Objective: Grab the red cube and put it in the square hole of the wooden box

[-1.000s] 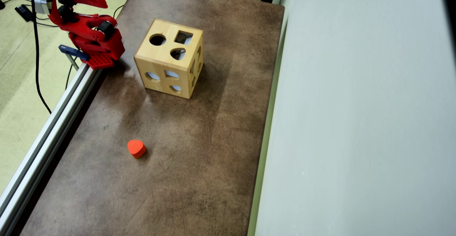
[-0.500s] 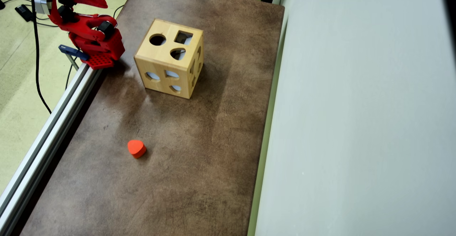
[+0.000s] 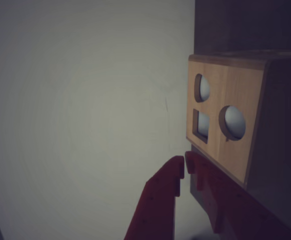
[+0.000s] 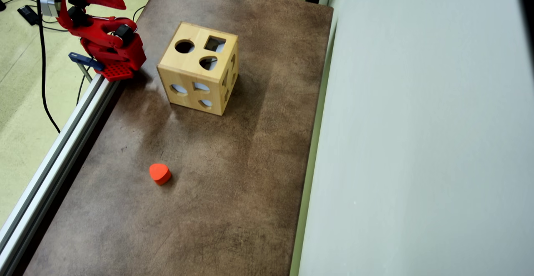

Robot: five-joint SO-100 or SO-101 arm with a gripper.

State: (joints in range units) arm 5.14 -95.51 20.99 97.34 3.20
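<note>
**Claw closed and empty, red piece well away on the table**

Your claw (image 3: pixel 184 161) comes up from the bottom edge of the wrist view with its two red fingers (image 3: pixel 160 195) meeting at the tips, nothing between them. It grips nothing. In the overhead view you only get the red arm (image 4: pixel 106 38) at the top left corner, folded up over the table edge, with the claw itself not clearly shown there.

Just above and to the right of the fingertips in the wrist view stands the wooden box (image 3: pixel 225 120). The face turned toward your claw has three cut-outs: an arch-like one at upper left, a square hole (image 3: pixel 201 125) below it, and a round one to the right. The square hole sits just above the fingertips in that view. Whether the claw touches the box, you cannot tell; the tips appear close to its lower corner.

From overhead, the wooden box (image 4: pixel 199 69) rests on the brown table (image 4: pixel 250 163) just to the right of the arm. Its top face carries a round hole, a square hole (image 4: pixel 215 43) and a rounded one nearer the front edge, with more cut-outs on its two visible sides.

The red piece (image 4: pixel 160 173) lies on the table well apart from your claw, lower in the overhead view than the box and clear of it. Its outline looks rounded, closer to a heart than a cube. It does not appear in the wrist view.

An aluminium rail (image 4: pixel 58 151) runs along the table's left edge, under the arm's base.
</note>
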